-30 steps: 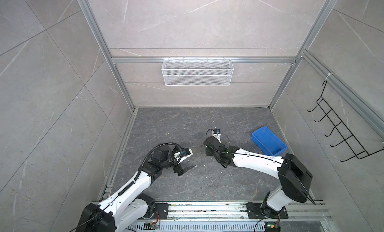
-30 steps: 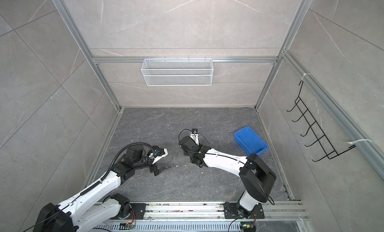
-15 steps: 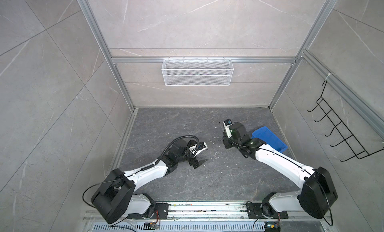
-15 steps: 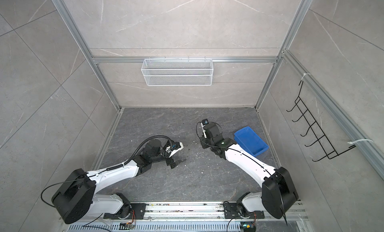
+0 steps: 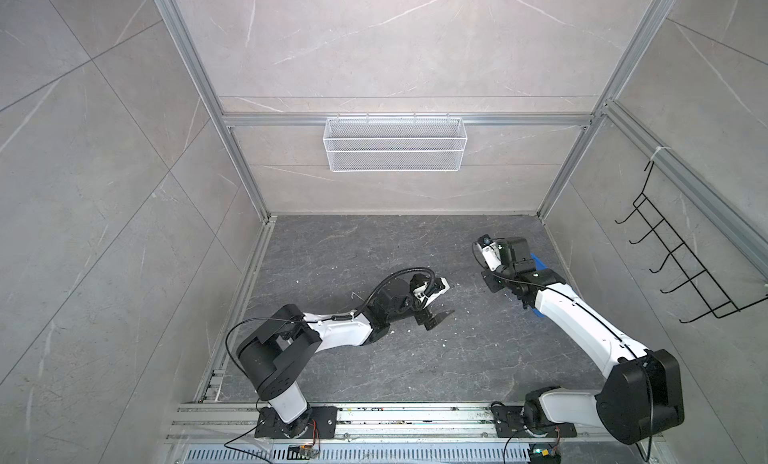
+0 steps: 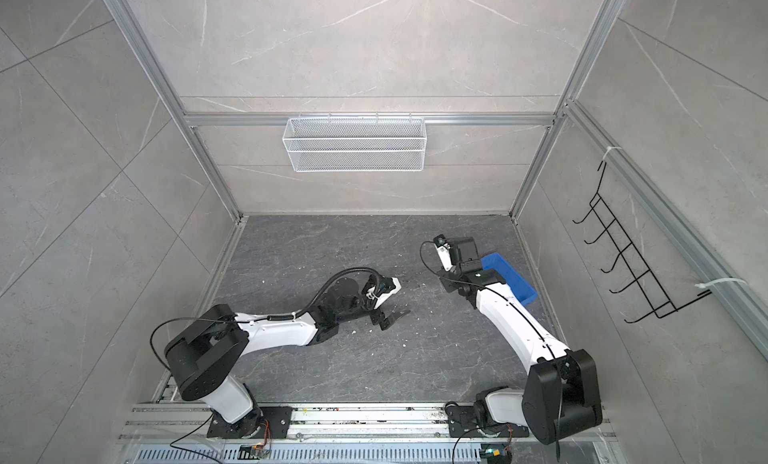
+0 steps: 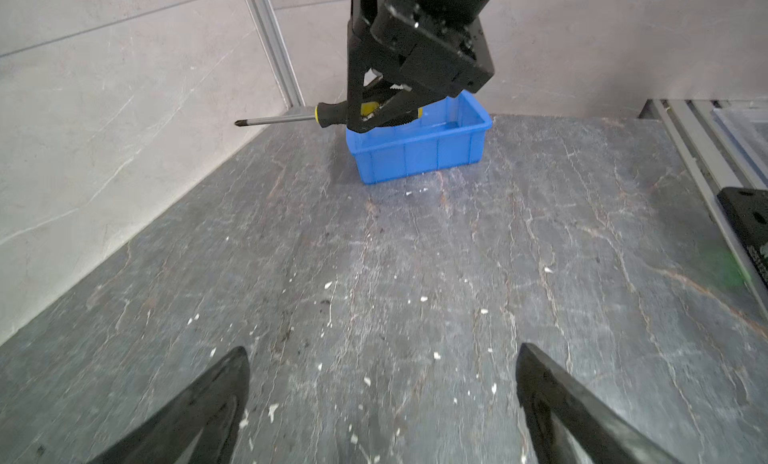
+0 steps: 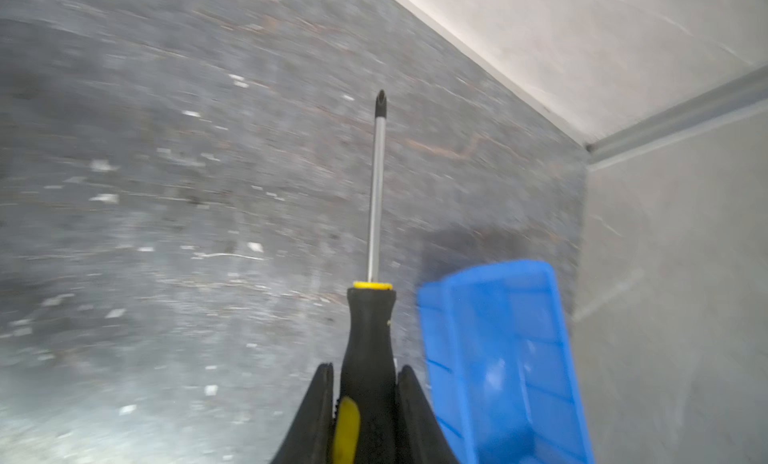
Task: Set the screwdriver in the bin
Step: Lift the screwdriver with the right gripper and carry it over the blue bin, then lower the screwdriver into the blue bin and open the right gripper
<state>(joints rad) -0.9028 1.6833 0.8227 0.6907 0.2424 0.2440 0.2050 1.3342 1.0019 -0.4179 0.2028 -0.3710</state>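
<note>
The right gripper [image 7: 382, 123] is clamped tight on the black-and-yellow handle of the screwdriver [image 7: 328, 111], and it has moved about as far as the left gripper. A second ago it hung near the middle of the floor [image 7: 415, 274], close to the left gripper [image 7: 382, 349]. Half a second ago it was partway out toward 3 o'clock. Now it hangs at the bin [image 7: 415, 158], which sits at about 3 o'clock on the floor and has not shifted. The screwdriver is held level, clear of the floor and above the bin's rim, with its shaft pointing toward 12 o'clock, out past the bin's end wall. The right wrist view, blurred, shows the handle just beside the rim, so the tool is not in the bin. Whether its yellow butt reaches over the bin cannot be told. In both top views the right arm [image 5: 577, 316] covers part of the bin and hides the screwdriver. The left gripper has moved a long way toward 3 o'clock since a second ago. It hangs low near the floor's middle, its jaws wide apart and holding nothing, well apart from the bin.
</note>
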